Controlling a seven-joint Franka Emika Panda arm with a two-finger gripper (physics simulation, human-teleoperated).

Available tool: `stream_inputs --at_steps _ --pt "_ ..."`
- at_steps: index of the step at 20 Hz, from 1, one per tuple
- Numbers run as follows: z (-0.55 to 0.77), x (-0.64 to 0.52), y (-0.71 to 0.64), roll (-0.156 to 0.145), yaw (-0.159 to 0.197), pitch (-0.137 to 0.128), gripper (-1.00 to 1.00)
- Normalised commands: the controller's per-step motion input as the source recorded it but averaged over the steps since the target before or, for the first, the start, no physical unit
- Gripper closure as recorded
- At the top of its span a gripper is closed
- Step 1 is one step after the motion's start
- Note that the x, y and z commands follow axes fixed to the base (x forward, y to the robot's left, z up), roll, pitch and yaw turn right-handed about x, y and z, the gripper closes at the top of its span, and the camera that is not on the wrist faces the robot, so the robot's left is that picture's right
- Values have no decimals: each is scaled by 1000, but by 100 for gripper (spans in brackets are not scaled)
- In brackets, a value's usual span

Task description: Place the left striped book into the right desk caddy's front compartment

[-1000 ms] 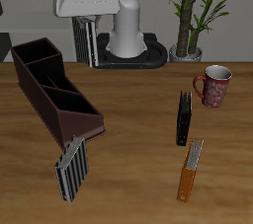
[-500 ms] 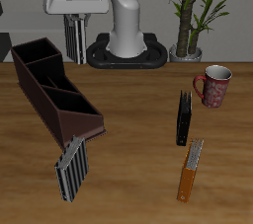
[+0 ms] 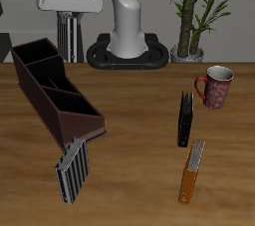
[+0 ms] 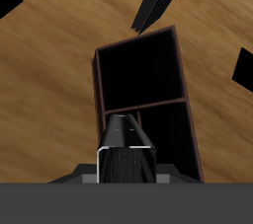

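Observation:
My gripper (image 3: 68, 18) is shut on the left striped book (image 3: 68, 44), a slim dark grey book with fine stripes that hangs upright below the fingers. It is held in the air above the table's back, over the right desk caddy (image 3: 52, 91), a long maroon-brown box with partitions. In the wrist view the book (image 4: 126, 137) shows edge-on between the fingers, with the caddy's (image 4: 180, 80) open sections below it.
A wider black-and-white striped book (image 3: 72, 168) leans at the caddy's near end. A black book (image 3: 184, 118), an orange book (image 3: 191, 170) and a patterned mug (image 3: 214, 86) stand across the table. The robot base (image 3: 127, 46) and a plant (image 3: 194, 11) are at the back.
My gripper has carried the striped book sideways, away from the robot base and toward the line of the caddy's far end. Nothing on the table has moved.

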Motion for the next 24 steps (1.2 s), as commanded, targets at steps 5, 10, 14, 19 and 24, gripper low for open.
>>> stream_inputs --at_steps 5,10,14,19,24 --pt "-57 55 -139 -30 -7 5 100" --pt "-58 2 -25 -2 -7 13 100" --pt "-98 49 14 8 7 18 100" --pt "-104 48 15 4 -13 14 100" --pt "-153 57 -9 5 -19 30 100"
